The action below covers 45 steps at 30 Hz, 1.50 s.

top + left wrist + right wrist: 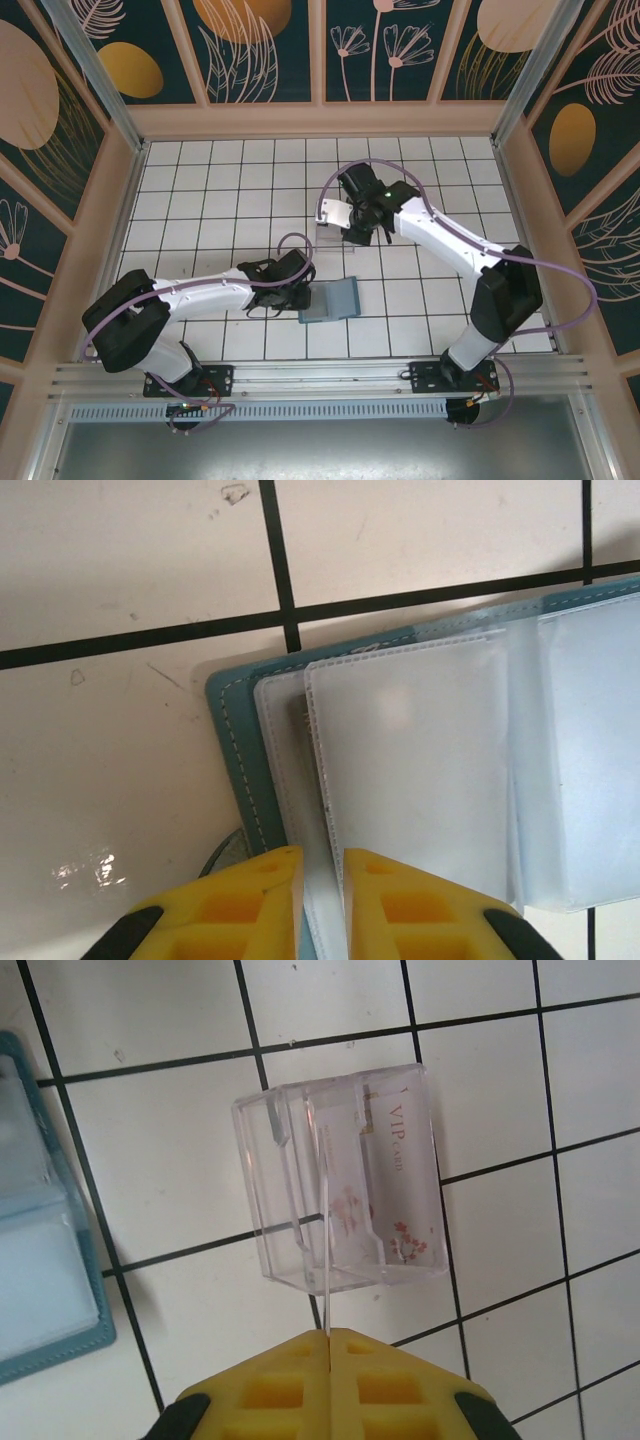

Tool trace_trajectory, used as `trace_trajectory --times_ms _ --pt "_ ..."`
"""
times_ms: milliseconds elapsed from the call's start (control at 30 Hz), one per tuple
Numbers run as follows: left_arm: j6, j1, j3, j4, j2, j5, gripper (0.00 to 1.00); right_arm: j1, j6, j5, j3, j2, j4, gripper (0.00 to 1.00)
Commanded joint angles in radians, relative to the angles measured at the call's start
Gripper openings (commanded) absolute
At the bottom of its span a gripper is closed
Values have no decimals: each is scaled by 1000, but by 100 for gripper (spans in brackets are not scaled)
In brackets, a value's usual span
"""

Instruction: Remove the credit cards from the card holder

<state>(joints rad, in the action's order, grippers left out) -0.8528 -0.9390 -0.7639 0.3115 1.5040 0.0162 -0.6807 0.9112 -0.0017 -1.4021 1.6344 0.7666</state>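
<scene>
Open and flat on the tabletop (230, 180), near the middle and just ahead of the two arm bases: the card holder (333, 300), slate-blue cover down, clear sleeves (410, 770) up. Long axis, seen from above: slanted, from near-left to far-right

At the holder's edge closest to the left arm: the left hand (322, 905), fingers nearly together with the rim of one frosted sleeve between them, so pinching that sleeve by the look of it. Points straight along the sleeve, holder lying directly ahead of the fingertips. Cannot tell whether any sleeve has a card inside; frosted and blank-looking

Farther from the bases and well apart from the holder: the right hand (328, 1352), fingers pressed together, hovering just beside the clear box (340, 1190). A thin pale line between the fingertips and the box; cannot tell whether that is a card seen edge-on

Nearer to the holder by far: the left hand, already touching it. Coming move depends on the right hand

Counts: one card holder; three sleeve leaves in the left wrist view, two overlapped and one beside them; one clear box; inside it one VIP card (400, 1160) with blossoms, and seemingly a second pale card beside it; two hands
</scene>
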Motion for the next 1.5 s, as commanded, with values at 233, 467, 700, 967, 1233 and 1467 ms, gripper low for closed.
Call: trace_trajectory --times_ms 233,467,700,967,1233,1467 --pt "14 2 -31 35 -5 -16 20 36 144 -5 -162 135 106 0" --pt "0 2 -26 38 -22 -24 20 47 173 -6 -241 222 126 0" --pt "-12 1 -13 32 -34 -25 20 57 190 5 -312 293 149 0" --pt "-13 2 -12 33 -32 -25 20 59 197 -2 -352 349 165 0" --pt "-18 1 -8 34 -39 -28 19 58 192 -17 -376 395 188 0" --pt "-18 2 -6 38 -40 -30 19 58 188 -43 -397 428 207 0"
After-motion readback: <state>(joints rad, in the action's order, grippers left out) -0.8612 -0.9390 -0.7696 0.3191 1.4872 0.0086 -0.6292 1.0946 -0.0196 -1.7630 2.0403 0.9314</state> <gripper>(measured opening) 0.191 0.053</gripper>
